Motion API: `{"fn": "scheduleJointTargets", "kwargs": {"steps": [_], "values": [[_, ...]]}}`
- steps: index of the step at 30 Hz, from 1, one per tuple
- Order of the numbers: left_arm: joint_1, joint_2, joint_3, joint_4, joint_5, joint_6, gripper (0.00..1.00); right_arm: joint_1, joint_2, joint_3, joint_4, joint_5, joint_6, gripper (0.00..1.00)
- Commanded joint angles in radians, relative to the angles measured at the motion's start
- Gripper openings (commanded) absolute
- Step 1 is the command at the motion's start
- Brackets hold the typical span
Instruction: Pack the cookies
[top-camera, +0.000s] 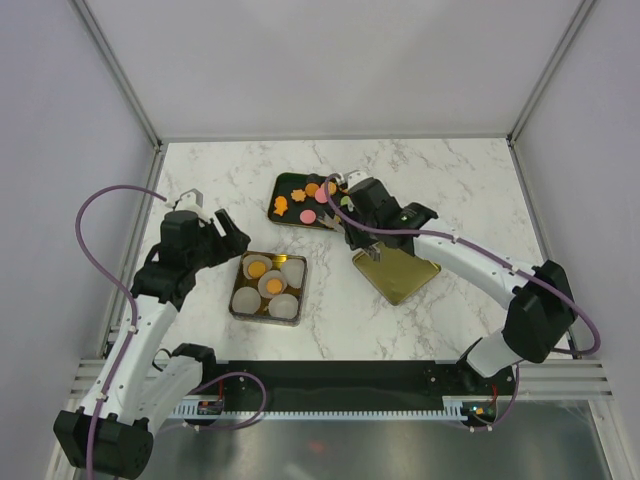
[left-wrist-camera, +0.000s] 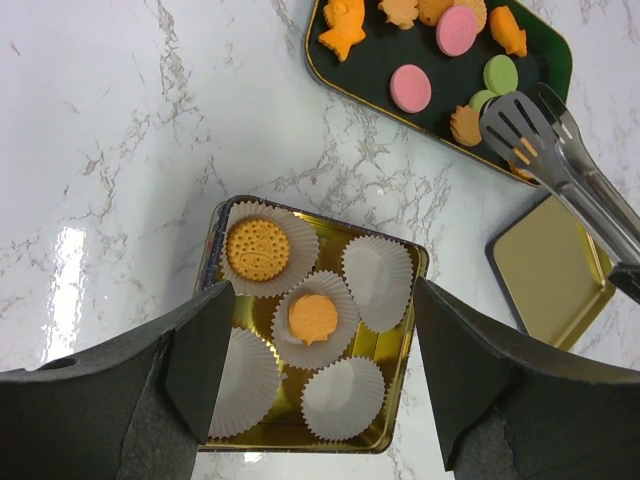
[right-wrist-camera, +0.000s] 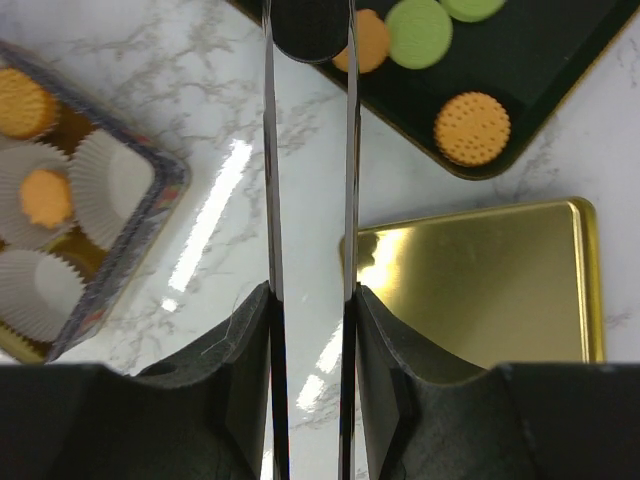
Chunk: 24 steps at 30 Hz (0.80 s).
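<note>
Orange, pink and green cookies (top-camera: 309, 215) lie on a black tray (top-camera: 285, 183); they also show in the left wrist view (left-wrist-camera: 411, 88) and the right wrist view (right-wrist-camera: 472, 128). My right gripper (top-camera: 352, 212) (right-wrist-camera: 310, 295) is shut on metal tongs (left-wrist-camera: 530, 130) (right-wrist-camera: 310, 150), whose tips are over an orange cookie (right-wrist-camera: 370, 42) at the tray's near edge. A gold tin (top-camera: 299, 296) (left-wrist-camera: 404, 345) holds several white paper cups; two of them hold orange cookies (left-wrist-camera: 257, 248) (left-wrist-camera: 313, 317). My left gripper (top-camera: 232, 235) (left-wrist-camera: 322, 300) is open and empty, high up by the tin's far left corner.
A gold lid (top-camera: 397, 272) (left-wrist-camera: 550, 270) (right-wrist-camera: 490, 290) lies flat to the right of the tin, under my right arm. The enclosure's walls bound the marble table on the left, right and far sides.
</note>
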Motion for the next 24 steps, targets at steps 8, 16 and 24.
{"fn": "scheduleJointTargets", "kwargs": {"steps": [8, 16, 24], "values": [[0.008, -0.011, -0.004, 0.05, 0.022, 0.019, 0.8, 0.236, -0.098, 0.051, -0.026, -0.058, 0.044, 0.34], [0.01, -0.018, -0.007, 0.05, 0.028, 0.017, 0.8, 0.32, -0.066, 0.033, -0.036, -0.049, 0.051, 0.34], [0.01, -0.02, -0.007, 0.05, 0.024, 0.02, 0.8, 0.345, -0.053, 0.002, -0.035, -0.03, 0.057, 0.35]]}}
